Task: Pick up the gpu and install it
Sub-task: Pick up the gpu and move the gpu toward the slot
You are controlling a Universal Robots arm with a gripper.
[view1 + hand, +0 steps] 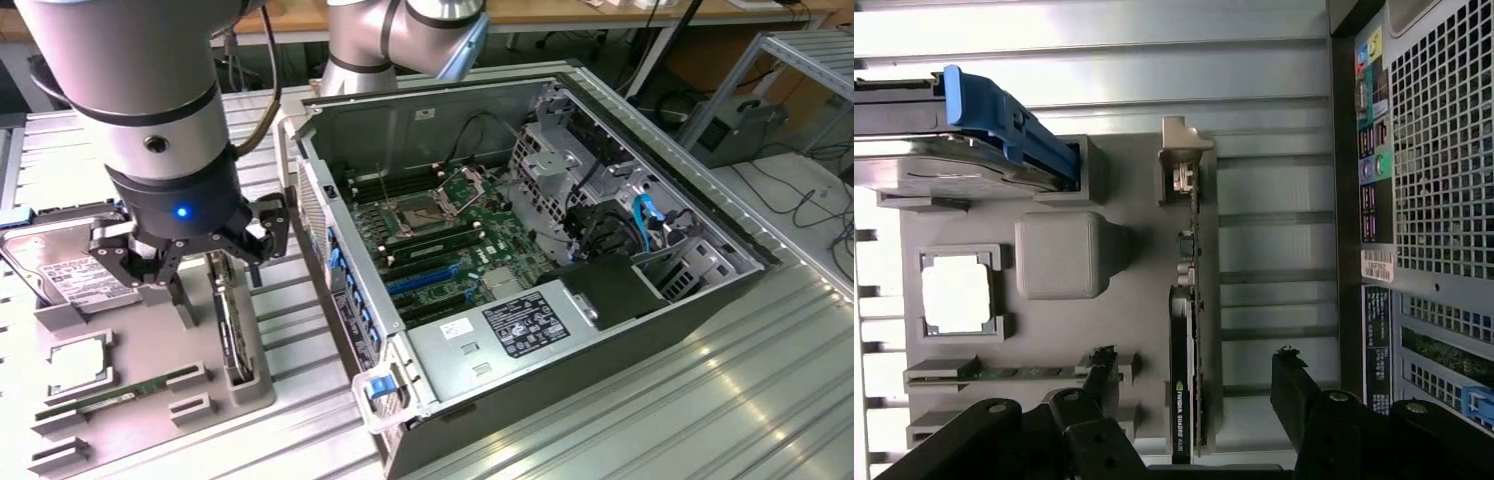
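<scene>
Black gpu (pixel 1186 380), white NVIDIA lettering on its edge, upright in grey tray (pixel 1149 300) beside computer case (pixel 1434 150) | fingers (pixel 1294 385) spread wide, either side of gpu, gripping nothing

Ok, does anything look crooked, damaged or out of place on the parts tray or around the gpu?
Nothing stands out. The gpu stands on edge, straight in its slot on the gray tray, between the fingers of the open gripper. The hard drive, processor and memory stick each sit in their own holders.
</scene>
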